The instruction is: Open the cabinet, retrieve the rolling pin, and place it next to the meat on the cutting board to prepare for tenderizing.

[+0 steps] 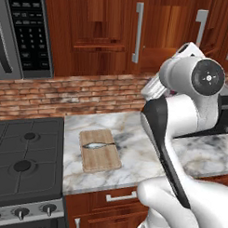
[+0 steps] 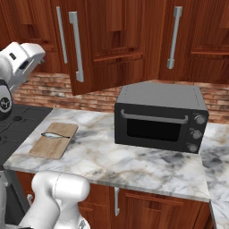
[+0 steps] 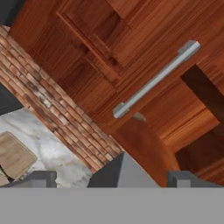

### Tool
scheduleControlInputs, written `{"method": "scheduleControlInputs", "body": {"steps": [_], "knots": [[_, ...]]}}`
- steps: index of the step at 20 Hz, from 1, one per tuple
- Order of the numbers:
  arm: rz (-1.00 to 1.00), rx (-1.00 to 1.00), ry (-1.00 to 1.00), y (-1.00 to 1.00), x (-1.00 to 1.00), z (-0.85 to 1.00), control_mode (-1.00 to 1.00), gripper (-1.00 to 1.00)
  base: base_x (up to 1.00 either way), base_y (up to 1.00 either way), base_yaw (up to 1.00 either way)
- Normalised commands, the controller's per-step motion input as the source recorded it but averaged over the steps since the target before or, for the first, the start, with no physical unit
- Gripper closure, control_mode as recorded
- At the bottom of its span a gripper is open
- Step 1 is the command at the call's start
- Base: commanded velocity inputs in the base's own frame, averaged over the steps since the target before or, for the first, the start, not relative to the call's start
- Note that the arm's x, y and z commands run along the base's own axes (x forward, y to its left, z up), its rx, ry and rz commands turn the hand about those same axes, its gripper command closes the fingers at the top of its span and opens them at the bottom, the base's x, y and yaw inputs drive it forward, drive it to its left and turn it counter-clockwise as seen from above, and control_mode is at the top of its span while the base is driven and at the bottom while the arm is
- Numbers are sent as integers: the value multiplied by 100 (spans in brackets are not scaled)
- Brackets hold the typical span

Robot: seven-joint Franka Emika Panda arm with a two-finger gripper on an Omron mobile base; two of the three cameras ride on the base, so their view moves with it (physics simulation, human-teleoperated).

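The cabinet (image 1: pixel 104 31) of reddish-brown wood hangs above the brick wall. In the right base view its door with the long silver handle (image 2: pixel 77 47) stands swung out a little. My gripper (image 3: pixel 113 178) is open and empty, raised in front of the cabinet opening, with the handle (image 3: pixel 155 78) of the shut left-hand door running slantwise ahead and a dark gap (image 3: pixel 205 92) beside it. A small tan tip (image 3: pixel 139 117) shows at the door's edge; I cannot tell whether it is the rolling pin. On the marble counter lies the cutting board (image 1: pixel 99 152) with the meat (image 1: pixel 97 145), a small silvery fish, across it.
A dark toaster oven (image 2: pixel 161 118) stands on the counter right of the board. The black stove (image 1: pixel 26 154) is to the board's left, with a microwave (image 1: pixel 25 33) above it. Drawer fronts (image 1: pixel 120 197) run below the counter edge.
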Motion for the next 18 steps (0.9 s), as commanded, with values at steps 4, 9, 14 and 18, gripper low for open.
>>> {"method": "scheduleControlInputs", "body": {"steps": [4,9,14,18], "knots": [[-15,-21,10,0,34,-27,-100,-100,0,0,0],[-14,-24,1,-2,10,-39,-100,-100,0,0,0],[-14,-25,0,-10,17,-34,-100,-100,0,0,0],[-13,-22,0,-21,29,-16,-100,-100,0,0,0]]}}
